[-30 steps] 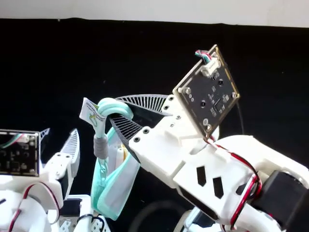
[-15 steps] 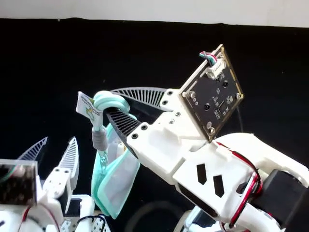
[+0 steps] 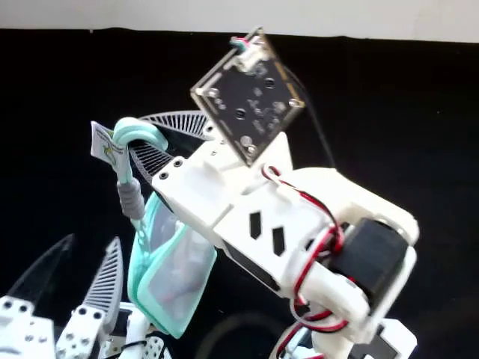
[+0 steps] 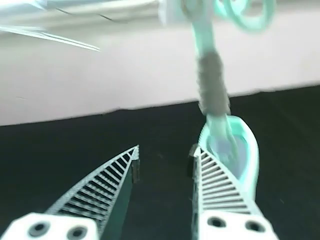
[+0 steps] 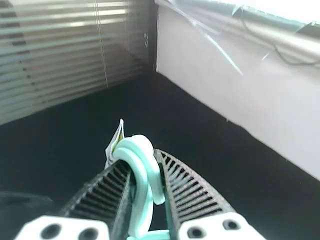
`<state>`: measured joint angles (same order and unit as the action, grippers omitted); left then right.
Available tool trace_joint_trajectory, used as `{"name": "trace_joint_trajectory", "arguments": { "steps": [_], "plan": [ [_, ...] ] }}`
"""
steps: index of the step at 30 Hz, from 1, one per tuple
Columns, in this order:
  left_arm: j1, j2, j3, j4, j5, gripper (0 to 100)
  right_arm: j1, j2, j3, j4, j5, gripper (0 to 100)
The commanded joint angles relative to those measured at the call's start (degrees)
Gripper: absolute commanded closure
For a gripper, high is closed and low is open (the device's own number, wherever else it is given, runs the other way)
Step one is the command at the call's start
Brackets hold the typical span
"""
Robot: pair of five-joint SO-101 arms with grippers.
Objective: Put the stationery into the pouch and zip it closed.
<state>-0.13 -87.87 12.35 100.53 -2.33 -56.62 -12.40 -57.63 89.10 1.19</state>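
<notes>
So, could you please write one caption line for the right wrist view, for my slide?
The right claw is shut on the mint pouch loop, above the black table.

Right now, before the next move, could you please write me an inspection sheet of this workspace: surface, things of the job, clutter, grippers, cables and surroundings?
Surface: black table cover.
Job's things: mint pouch hangs in the air from its loop; a paper tag sits at the loop; whether the zip is closed cannot be told.
Clutter: nothing seen.
Grippers: right gripper shut on the loop; left gripper open, low beside the pouch.
Cables: red, black and white wires run along the right arm.
Surroundings: pale wall behind the table; window blinds to one side.
</notes>
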Motion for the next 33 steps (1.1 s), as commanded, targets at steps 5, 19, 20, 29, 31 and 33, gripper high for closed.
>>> {"name": "trace_joint_trajectory", "arguments": {
  "steps": [5,19,20,29,31,33],
  "plan": [
    [8.7,0.1,7.2,0.8,0.1,84,0.9,2.0,-7.3,1.3,0.4,99.2],
    [11.4,0.6,1.5,0.8,0.1,84,4.3,7.4,-7.6,0.8,0.4,99.2],
    [11.4,0.6,1.5,0.8,0.1,84,4.3,7.4,-7.6,0.8,0.4,99.2],
    [11.1,0.0,10.6,0.9,0.1,84,4.3,7.2,-7.7,0.8,0.4,99.2],
    [11.1,0.0,10.8,0.9,0.1,84,4.4,7.2,-7.7,0.8,0.4,99.2],
    [11.1,0.0,10.9,0.9,0.1,84,4.4,7.2,-7.7,0.8,0.4,99.2]
  ]
}}
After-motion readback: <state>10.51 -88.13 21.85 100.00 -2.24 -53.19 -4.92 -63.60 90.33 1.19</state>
